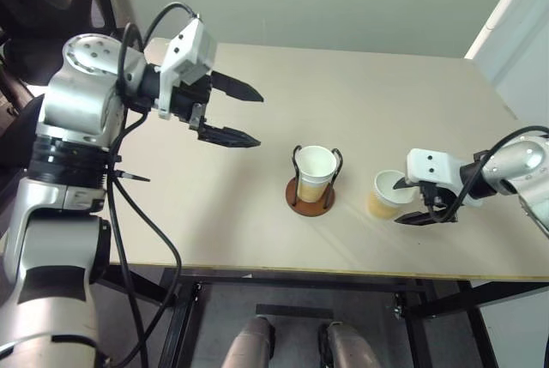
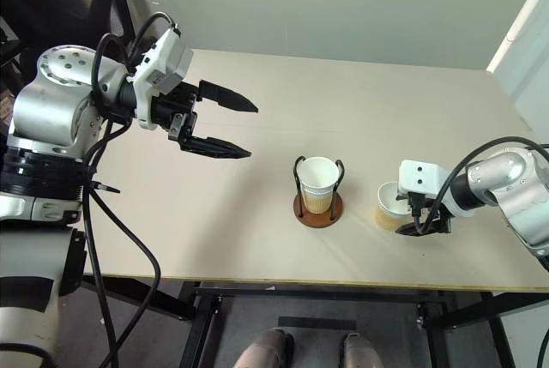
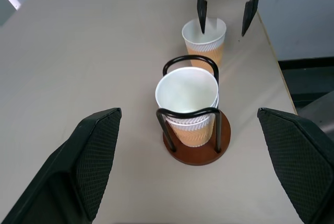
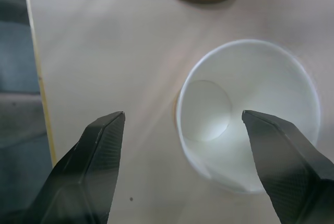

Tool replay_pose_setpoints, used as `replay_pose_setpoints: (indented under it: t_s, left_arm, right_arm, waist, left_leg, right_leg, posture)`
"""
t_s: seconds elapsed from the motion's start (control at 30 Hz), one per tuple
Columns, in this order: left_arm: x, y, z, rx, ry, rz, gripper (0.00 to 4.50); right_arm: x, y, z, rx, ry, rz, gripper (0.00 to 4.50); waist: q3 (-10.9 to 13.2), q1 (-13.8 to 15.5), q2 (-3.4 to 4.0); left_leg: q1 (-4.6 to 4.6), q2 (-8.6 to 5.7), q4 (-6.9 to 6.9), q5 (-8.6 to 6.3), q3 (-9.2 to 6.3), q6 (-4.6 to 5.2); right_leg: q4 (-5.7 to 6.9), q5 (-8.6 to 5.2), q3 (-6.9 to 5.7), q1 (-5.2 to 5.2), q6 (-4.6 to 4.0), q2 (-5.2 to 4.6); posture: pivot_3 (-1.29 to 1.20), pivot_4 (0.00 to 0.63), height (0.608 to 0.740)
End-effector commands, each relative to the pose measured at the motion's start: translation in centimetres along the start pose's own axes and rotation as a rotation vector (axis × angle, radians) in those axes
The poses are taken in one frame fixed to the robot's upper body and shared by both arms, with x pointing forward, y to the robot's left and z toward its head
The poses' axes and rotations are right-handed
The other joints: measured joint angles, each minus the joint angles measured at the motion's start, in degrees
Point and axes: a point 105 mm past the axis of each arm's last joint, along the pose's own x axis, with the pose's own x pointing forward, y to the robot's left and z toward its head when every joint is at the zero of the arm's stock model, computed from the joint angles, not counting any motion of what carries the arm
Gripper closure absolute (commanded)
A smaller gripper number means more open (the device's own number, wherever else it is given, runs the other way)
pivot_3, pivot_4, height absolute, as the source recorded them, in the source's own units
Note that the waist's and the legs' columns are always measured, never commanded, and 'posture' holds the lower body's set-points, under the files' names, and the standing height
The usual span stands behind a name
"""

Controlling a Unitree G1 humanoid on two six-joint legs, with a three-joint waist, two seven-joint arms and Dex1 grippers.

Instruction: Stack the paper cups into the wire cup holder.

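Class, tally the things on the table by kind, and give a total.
Paper cups: 3, two nested in the holder, one loose
Wire cup holders: 1
Total: 4

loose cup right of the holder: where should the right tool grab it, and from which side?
Grip the rim wall of the loose cup, from above. It stands upright and mouth-up on the table, clear of the wire cup holder. The open right tool already has one finger over the mouth and one outside.
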Motion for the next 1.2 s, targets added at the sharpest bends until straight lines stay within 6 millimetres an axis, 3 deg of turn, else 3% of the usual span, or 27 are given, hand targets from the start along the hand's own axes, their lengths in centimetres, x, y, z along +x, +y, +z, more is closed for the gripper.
replay_pose_setpoints:
  t_s: [0.03,0.07,0.37,0.6,0.73,0.8,0.97,1.2]
  left_arm:
    - [-0.9,-0.3,1.1,0.079,-0.018,0.010,0.00]
    - [-1.0,-0.3,1.1,0.081,-0.016,0.014,0.00]
    - [-2.0,0.0,0.1,0.080,0.020,0.039,0.00]
    - [-2.9,0.4,-1.0,0.061,0.066,0.066,0.00]
    - [-3.1,0.5,-1.5,0.067,0.086,0.071,0.00]
    - [-3.0,0.5,-1.6,0.067,0.089,0.066,0.00]
    - [-2.6,0.5,-1.9,0.071,0.103,0.046,0.00]
    - [-2.8,0.4,-2.2,0.068,0.132,0.032,0.00]
  right_arm:
    - [0.1,-0.9,0.0,-0.063,0.046,-0.011,1.15]
    - [0.3,-1.0,0.1,-0.068,0.047,-0.008,1.33]
    - [-0.3,-1.0,1.4,-0.097,0.018,0.022,4.48]
    - [-5.0,-2.6,4.9,-0.142,-0.050,-0.067,4.48]
    - [-9.6,-4.1,9.8,-0.257,-0.135,-0.195,4.48]
    - [-10.5,-3.7,11.9,-0.329,-0.157,-0.193,4.48]
    - [-9.8,-2.5,15.4,-0.480,-0.174,-0.117,4.48]
    - [-6.6,-1.9,16.3,-0.555,-0.154,-0.008,4.48]
  waist:
    - [0.00,-0.08,0.00]
    - [0.00,-0.11,0.00]
    - [0.00,-0.08,0.00]
    - [0.00,-0.09,0.01]
    - [0.01,-0.28,0.02]
    - [0.00,-0.29,0.01]
    - [0.00,-0.43,0.01]
    - [0.00,-0.56,0.01]
  left_leg:
    - [0.00,-0.01,0.00,0.01,0.00,0.01]
    - [0.01,0.01,0.00,0.01,-0.01,0.01]
    - [0.00,0.00,-0.09,0.00,-0.01,0.00]
    - [0.02,0.00,-0.52,0.14,-0.01,-0.19]
    - [0.00,0.02,-0.82,0.23,-0.01,-0.32]
    - [0.00,0.05,-0.98,0.24,-0.07,-0.34]
    - [0.06,0.06,-1.35,0.27,-0.11,-0.40]
    - [0.02,0.09,-1.48,0.40,-0.12,-0.62]
  right_leg:
    - [0.00,0.01,0.00,-0.01,-0.01,0.00]
    - [0.01,0.02,0.00,0.00,-0.02,0.00]
    - [-0.04,0.03,-0.03,-0.03,-0.13,0.00]
    - [-0.05,-0.01,-0.02,-0.20,-0.38,0.00]
    - [-0.01,-0.09,-0.03,-0.43,-0.59,0.00]
    - [-0.01,-0.14,-0.08,-0.49,-0.66,0.00]
    - [-0.04,-0.21,-0.16,-0.57,-0.79,0.00]
    - [-0.04,-0.22,-0.21,-0.67,-0.80,-0.01]
  posture:
    - [0.00,0.150,0.740]
    - [0.00,0.150,0.740]
    - [0.00,0.150,0.740]
    - [0.00,0.150,0.740]
    - [0.00,0.150,0.740]
    - [0.00,0.150,0.740]
    - [0.00,0.150,0.740]
    - [0.00,0.150,0.740]
